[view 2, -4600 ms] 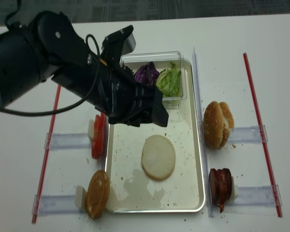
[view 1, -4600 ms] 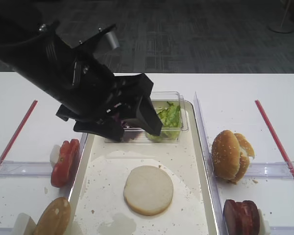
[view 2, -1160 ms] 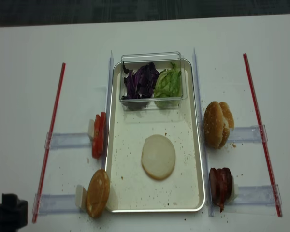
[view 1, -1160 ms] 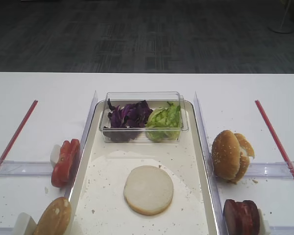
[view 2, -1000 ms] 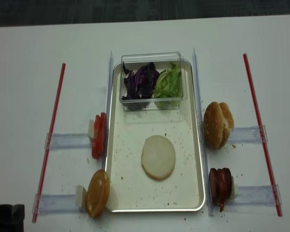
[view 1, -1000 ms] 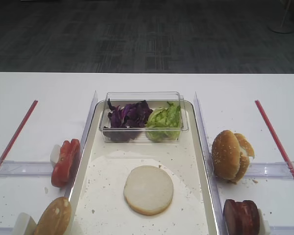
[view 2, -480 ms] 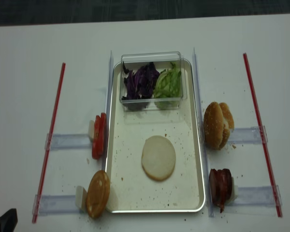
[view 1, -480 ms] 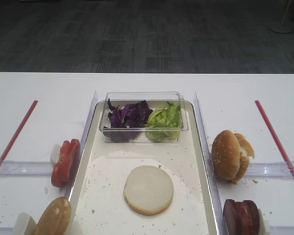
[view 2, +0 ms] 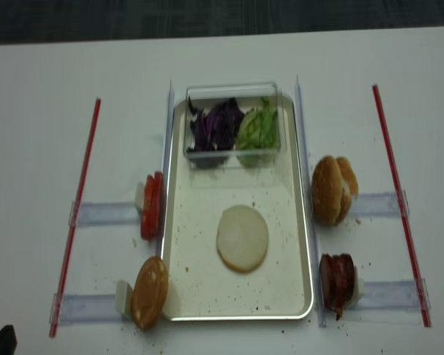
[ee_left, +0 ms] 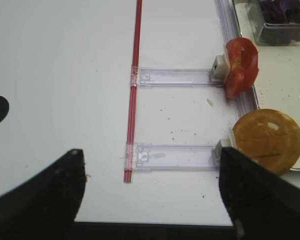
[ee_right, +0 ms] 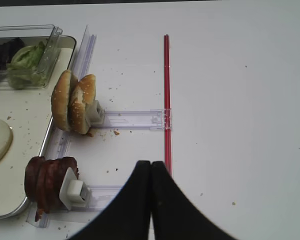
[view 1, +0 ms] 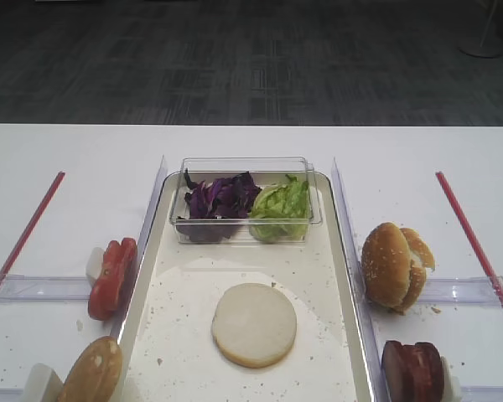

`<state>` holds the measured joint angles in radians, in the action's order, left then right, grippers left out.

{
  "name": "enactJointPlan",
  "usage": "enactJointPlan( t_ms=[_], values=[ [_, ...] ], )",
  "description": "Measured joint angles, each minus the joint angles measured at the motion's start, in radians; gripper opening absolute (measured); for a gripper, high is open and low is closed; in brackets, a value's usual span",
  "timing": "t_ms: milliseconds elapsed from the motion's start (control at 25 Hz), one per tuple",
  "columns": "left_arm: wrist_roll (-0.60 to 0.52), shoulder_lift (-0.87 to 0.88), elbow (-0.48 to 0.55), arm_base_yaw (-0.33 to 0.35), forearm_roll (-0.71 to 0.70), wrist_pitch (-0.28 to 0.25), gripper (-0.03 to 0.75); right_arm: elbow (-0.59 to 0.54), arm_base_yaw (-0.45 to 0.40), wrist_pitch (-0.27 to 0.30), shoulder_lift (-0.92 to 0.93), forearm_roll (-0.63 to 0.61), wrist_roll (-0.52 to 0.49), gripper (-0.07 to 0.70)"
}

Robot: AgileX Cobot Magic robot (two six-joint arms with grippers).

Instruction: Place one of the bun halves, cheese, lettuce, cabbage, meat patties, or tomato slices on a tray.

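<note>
We find the bun half (view 1: pixel 254 324) lying cut face up in the middle of the tray (view 1: pixel 335 251), pale cream with a light tan rim, flat and round. It looks laid down as a base for stacking. Our left gripper (ee_left: pixel 150 200) hangs spread wide and empty above the desk (ee_left: pixel 65 60), left of the tomato slices (ee_left: pixel 240 65). Our right gripper (ee_right: pixel 150 170) is half open and empty, near the meat patties (ee_right: pixel 47 180). Both sit well clear of the tray, so this placement seems finished.

Meat patties (view 1: pixel 412 373) cut off below (realsense view blurred).
</note>
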<state>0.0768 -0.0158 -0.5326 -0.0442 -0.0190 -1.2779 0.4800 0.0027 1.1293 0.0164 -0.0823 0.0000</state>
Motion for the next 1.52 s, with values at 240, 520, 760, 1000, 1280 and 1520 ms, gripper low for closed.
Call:
enactJointPlan(
  t_ms=[240,520,760,1000,1280,1520],
  values=[
    [-0.009,-0.002,0.003,0.000,0.000,0.000,0.510,0.000,0.000,0.000,0.000,0.002,0.000,0.364],
    [-0.012,-0.002,0.028,0.000,-0.006,0.057,0.510,0.000,0.000,0.000,0.000,0.002,0.000,0.364],
    [-0.017,-0.002,0.042,0.000,-0.006,0.084,0.510,0.000,0.000,0.000,0.000,0.002,0.000,0.364],
    [-0.018,-0.002,0.042,0.000,-0.006,0.086,0.497,0.000,0.000,0.000,0.000,0.002,0.000,0.364],
    [-0.019,-0.002,0.042,0.000,-0.006,0.086,0.484,0.000,0.000,0.000,0.000,0.002,0.000,0.364],
    [-0.019,-0.002,0.042,0.000,-0.006,0.086,0.483,0.000,0.000,0.000,0.000,0.002,0.000,0.364]
  ],
)
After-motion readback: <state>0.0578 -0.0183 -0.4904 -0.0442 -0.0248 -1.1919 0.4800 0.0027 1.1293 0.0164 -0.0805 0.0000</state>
